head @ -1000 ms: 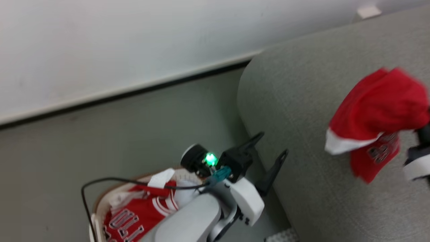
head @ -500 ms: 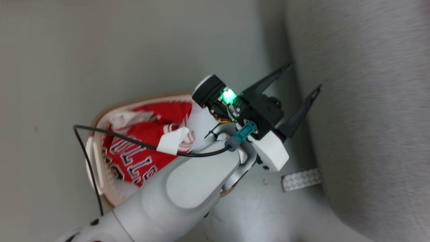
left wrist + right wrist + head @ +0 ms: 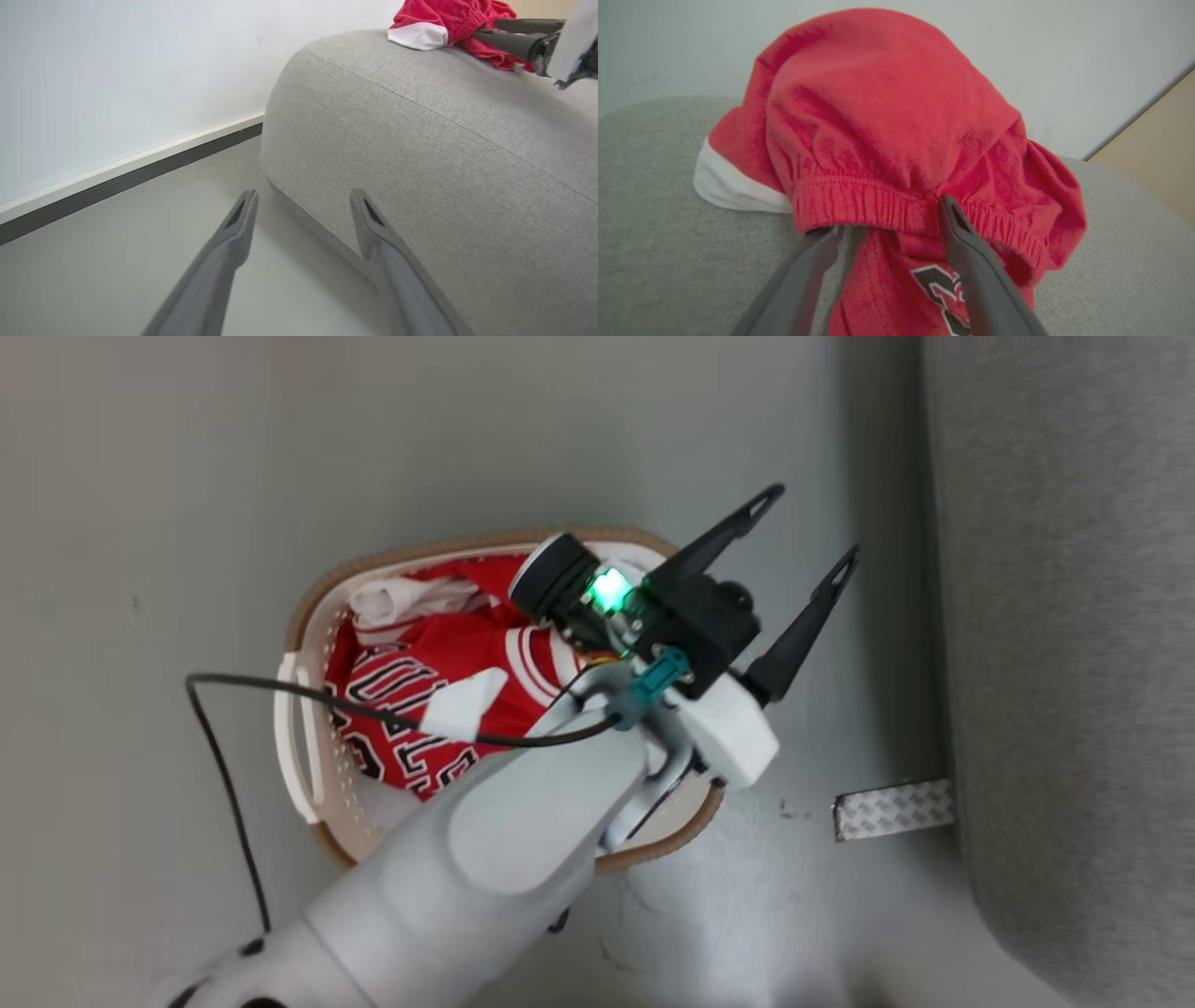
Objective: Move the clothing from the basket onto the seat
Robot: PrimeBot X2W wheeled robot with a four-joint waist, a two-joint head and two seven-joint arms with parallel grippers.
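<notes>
The red shorts (image 3: 878,107) were shown resting on the grey sofa (image 3: 668,233), waistband draped over the spread, ungripping right tool (image 3: 891,214), presumably for release, while the left tool (image 3: 810,525), fully open and empty, was poised over the floor between the sofa and the laundry basket (image 3: 308,747), in which the lettered jersey (image 3: 439,663) lay awaiting collection.

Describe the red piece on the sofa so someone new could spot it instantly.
Find the big grey sofa by the white wall. On its rounded top lies a bunched red garment with a gathered elastic band and a white panel. Unlike the lettered jersey, it is out of the basket.
</notes>
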